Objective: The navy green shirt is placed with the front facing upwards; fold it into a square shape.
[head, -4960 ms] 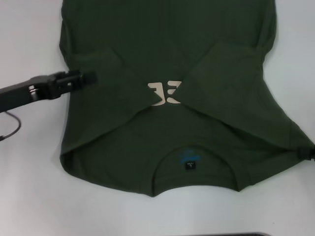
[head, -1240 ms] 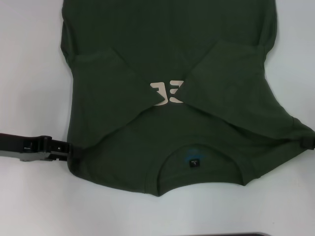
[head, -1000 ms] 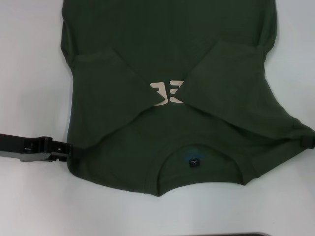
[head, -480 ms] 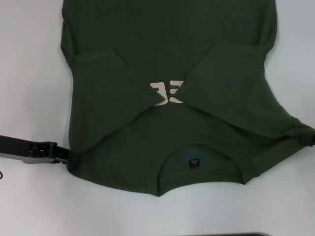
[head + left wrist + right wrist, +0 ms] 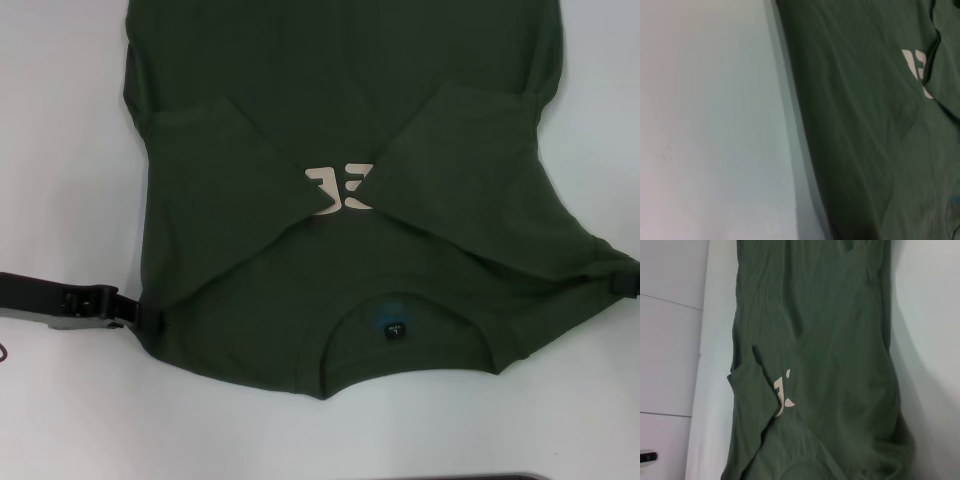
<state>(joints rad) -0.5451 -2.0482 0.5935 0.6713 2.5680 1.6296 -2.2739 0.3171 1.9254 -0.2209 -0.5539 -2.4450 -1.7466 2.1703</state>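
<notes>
The navy green shirt (image 5: 340, 260) lies front up on the white table (image 5: 60, 150), collar and dark neck label (image 5: 396, 330) nearest me. Both sleeves are folded inward over the chest and partly cover the cream letters (image 5: 338, 190). My left gripper (image 5: 138, 316) is low at the shirt's left shoulder corner, touching its edge. My right gripper (image 5: 626, 283) sits at the frame's right edge, shut on the right shoulder corner, which is drawn out to a point. The shirt also shows in the left wrist view (image 5: 865, 125) and the right wrist view (image 5: 830, 365).
Bare white table lies left of the shirt (image 5: 715, 125) and in front of the collar (image 5: 200, 430). A dark strip (image 5: 500, 477) runs along the near table edge. White panels (image 5: 670, 340) stand beyond the table in the right wrist view.
Five seconds ago my left gripper was by the folded left sleeve; it has come down to the left shoulder corner and in the last second pushed slightly into the edge. The right gripper has stayed put.
</notes>
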